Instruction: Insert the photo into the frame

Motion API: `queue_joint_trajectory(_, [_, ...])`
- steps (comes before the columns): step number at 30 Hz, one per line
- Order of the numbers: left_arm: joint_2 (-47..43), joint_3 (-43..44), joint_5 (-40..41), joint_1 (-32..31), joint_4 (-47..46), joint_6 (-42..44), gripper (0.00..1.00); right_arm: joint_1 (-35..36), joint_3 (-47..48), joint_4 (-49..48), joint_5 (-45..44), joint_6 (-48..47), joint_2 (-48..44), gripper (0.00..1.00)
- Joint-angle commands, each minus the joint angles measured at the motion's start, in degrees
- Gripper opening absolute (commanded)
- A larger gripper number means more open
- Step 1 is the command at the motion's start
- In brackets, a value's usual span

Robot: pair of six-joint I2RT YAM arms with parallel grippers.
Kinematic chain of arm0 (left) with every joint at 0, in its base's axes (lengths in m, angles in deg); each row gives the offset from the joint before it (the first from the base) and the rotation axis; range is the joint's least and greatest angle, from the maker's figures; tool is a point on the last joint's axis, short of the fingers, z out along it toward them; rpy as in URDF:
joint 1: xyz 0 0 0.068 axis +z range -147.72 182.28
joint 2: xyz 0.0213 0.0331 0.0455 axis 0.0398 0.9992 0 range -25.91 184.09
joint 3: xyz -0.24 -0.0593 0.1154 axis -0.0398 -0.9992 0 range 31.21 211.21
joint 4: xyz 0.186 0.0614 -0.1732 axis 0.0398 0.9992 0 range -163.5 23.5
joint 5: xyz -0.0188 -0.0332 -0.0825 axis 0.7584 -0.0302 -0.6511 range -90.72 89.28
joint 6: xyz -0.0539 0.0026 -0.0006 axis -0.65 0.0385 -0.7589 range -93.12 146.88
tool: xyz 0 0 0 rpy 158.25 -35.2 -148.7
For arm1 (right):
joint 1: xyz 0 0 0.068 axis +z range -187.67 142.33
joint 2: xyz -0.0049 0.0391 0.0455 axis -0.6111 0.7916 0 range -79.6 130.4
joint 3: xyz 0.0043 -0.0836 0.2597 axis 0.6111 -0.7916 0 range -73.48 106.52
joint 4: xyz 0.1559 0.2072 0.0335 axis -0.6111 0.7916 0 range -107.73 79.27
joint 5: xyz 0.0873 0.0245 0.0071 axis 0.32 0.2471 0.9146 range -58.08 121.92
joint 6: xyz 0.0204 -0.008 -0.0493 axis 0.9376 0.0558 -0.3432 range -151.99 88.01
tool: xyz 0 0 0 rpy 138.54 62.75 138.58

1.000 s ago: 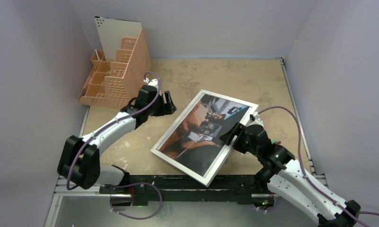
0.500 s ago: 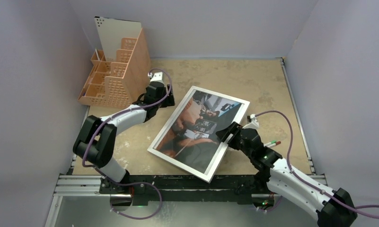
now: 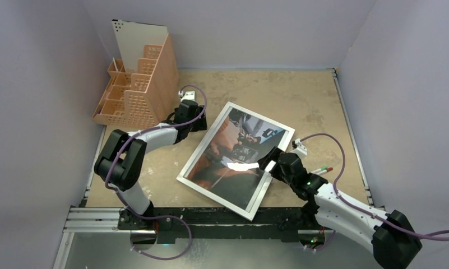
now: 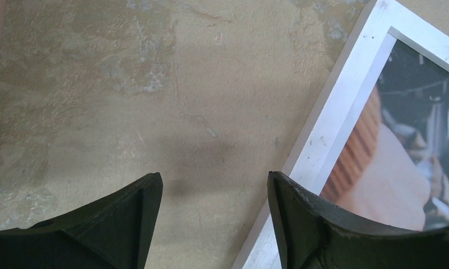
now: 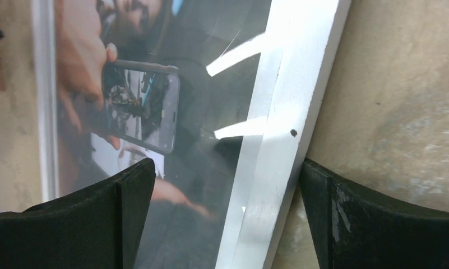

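The frame (image 3: 213, 198), white-rimmed, lies face up on the tan table at the middle, turned at an angle. The photo (image 3: 227, 162) shows inside it behind the pane, a dark and orange scene of hands holding a phone. My right gripper (image 3: 270, 163) stands open astride the frame's right rim (image 5: 283, 112), one finger (image 5: 115, 218) over the photo (image 5: 154, 84) and the other (image 5: 345, 218) over bare table. My left gripper (image 3: 196, 120) is open with nothing in it, low over the table just left of the frame's rim (image 4: 334, 117) beside its far-left corner.
A peach plastic organiser (image 3: 135, 87) with a white board (image 3: 138, 39) standing in it sits at the back left, close behind my left arm. Two markers, green and red, lie just behind my right arm. Walls close in three sides; a metal rail (image 3: 211, 216) runs along the near edge.
My right gripper opened wider around the frame's right rim. The frame shifted slightly left and away and settled flat. My left arm drew back toward the organiser, its gripper still open.
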Motion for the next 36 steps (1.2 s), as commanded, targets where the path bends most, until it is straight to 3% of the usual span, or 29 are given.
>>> queue_joint_trajectory(1, [0.88, 2.47, -0.58, 0.42, -0.54, 0.79, 0.72, -0.02, 4.23, 4.11, -6.79, 1.81, 1.22, 0.99])
queue_joint_trajectory(13, [0.88, 4.52, -2.0, 0.6, 5.66, -1.17, 0.72, -0.02, 11.69, 18.98, -10.66, 11.38, 11.56, 0.99])
queue_joint_trajectory(22, [-2.41, -1.65, -13.23, 0.86, 7.92, -10.43, 0.71, -3.55, 11.0, 2.71, -3.3, 5.78, 13.77, 0.94])
queue_joint_trajectory(28, [-6.54, -6.78, -15.63, 0.82, 6.89, -13.77, 0.71, -8.17, 14.86, -5.75, 2.18, 0.41, 23.25, 0.93])
queue_joint_trajectory(32, [-7.65, -8.74, -11.48, 1.33, 9.33, -15.59, 0.71, -11.06, 18.52, -10.76, 4.97, -2.95, 29.68, 0.91])
queue_joint_trajectory(36, [-8.35, -11.8, -16.99, 2.31, 6.85, -15.74, 0.71, -13.27, 22.51, -16.05, 5.83, -6.21, 34.97, 0.9])
